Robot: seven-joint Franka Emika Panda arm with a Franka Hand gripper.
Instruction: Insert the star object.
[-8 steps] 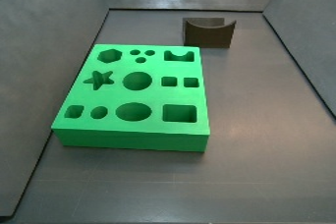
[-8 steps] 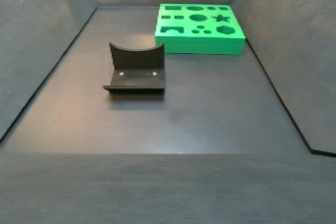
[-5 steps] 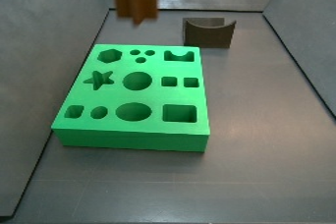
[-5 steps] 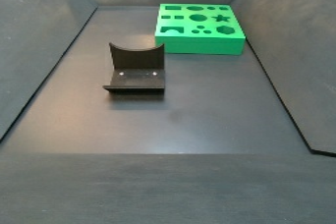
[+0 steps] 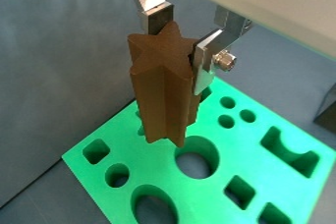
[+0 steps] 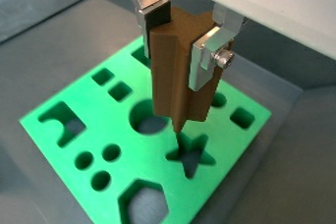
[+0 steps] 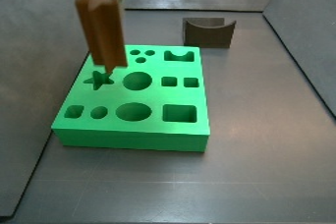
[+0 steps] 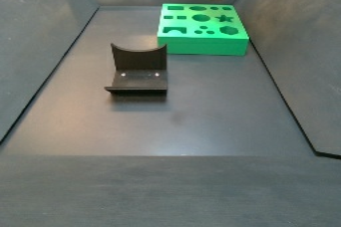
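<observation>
I swing in over the green block (image 7: 132, 100) now: a moment ago the star object (image 7: 100, 33) hung back near the far wall, and before that only its tip showed at the frame's upper edge. Now it stands upright above the block's left side, its lower end just over the star-shaped hole (image 7: 100, 79). That means transport is about done, I judge, and alignment is what remains.

My claw (image 5: 178, 41) is clamped on the star object (image 5: 164, 85), silver fingers (image 6: 207, 59) pressing its upper part from two sides, pads flat against the ridges. The peg hangs vertical, not yet in the block.

In a wrist view the star hole (image 6: 192, 154) sits just past the peg's lower end (image 6: 182, 110), toward 5 o'clock, so I look slightly off centre. The ridges need to match the hole's points before I descend.

The dark grey curved fixture (image 7: 207, 31) sits well apart on the desk (image 8: 173, 131), at about 1 o'clock from the block.
</observation>
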